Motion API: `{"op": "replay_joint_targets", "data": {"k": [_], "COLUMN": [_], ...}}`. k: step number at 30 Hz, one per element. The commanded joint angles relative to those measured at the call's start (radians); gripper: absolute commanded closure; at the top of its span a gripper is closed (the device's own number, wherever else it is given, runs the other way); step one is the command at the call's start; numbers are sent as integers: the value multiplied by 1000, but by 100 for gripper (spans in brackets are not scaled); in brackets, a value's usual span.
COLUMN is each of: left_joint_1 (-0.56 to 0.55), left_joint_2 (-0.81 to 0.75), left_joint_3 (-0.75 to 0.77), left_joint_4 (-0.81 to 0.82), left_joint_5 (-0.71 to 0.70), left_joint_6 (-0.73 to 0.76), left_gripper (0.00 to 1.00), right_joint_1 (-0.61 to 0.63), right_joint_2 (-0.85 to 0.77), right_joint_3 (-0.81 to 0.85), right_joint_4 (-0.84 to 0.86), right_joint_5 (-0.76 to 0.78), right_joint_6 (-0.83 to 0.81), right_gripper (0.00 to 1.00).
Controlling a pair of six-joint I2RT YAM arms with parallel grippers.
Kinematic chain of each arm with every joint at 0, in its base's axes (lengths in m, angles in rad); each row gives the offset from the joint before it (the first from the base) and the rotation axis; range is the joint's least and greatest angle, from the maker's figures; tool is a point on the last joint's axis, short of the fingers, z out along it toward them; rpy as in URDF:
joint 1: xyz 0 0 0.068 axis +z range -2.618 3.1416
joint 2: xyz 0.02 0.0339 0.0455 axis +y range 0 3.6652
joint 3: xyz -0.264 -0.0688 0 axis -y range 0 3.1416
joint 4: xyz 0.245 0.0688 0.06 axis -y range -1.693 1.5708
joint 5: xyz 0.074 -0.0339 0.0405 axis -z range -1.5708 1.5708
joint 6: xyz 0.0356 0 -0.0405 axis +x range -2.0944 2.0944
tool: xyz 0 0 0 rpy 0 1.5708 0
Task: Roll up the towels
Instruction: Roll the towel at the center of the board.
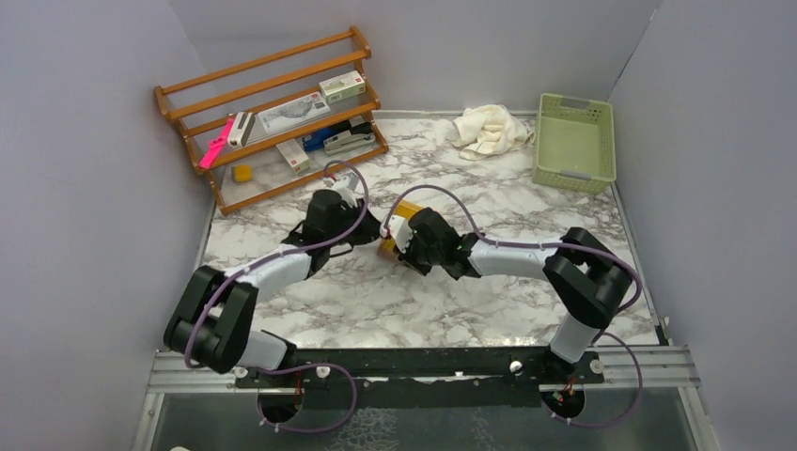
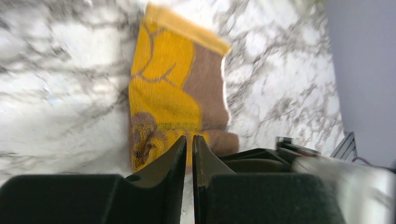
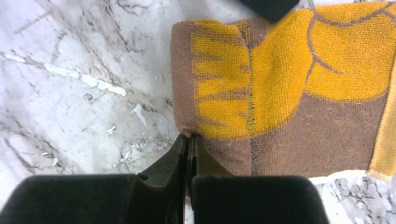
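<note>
Top view: the left arm (image 1: 273, 272) and right arm (image 1: 517, 254) meet at mid-table (image 1: 376, 305) over the mustard towel (image 1: 402, 214), which they mostly hide. The cream towel (image 1: 489, 130) lies crumpled at the far edge, just beside the pale green basket (image 1: 543, 141). Left wrist view: the mustard towel lies on the marble with its near end bunched. The left jaws stand almost closed over that end, with a thin slit between them; whether cloth is caught cannot be told. Right wrist view: the right jaws are fully closed, tips touching the folded brown edge. Judged step: starting the first roll. The next move calls for turning this end over evenly across its width.
</note>
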Motion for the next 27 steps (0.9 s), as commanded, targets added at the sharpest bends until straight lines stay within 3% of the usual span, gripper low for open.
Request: {"op": "replay_joint_targets", "data": {"k": [1, 7, 12, 16, 27], "left_joint_1": [60, 86, 85, 80, 1], "left_joint_2": [-204, -339, -325, -299, -156], "left_joint_3": [59, 46, -26, -48, 2], "left_joint_4": [-200, -299, -220, -167, -96], "left_joint_5": [-56, -42, 33, 64, 43], "left_joint_6": [67, 97, 50, 23, 11], "left_gripper": [83, 80, 86, 89, 89], "right_joint_1": [-45, -150, -277, -351, -421], "right_joint_2": [7, 16, 93, 190, 308], "right_joint_3": [78, 165, 220, 250, 209], "right_joint_4": [-157, -212, -192, -161, 8], "right_joint_5": [-220, -475, -773, -920, -1019], "right_joint_6": [133, 258, 377, 465, 633], "right_gripper": [99, 99, 99, 99, 99]}}
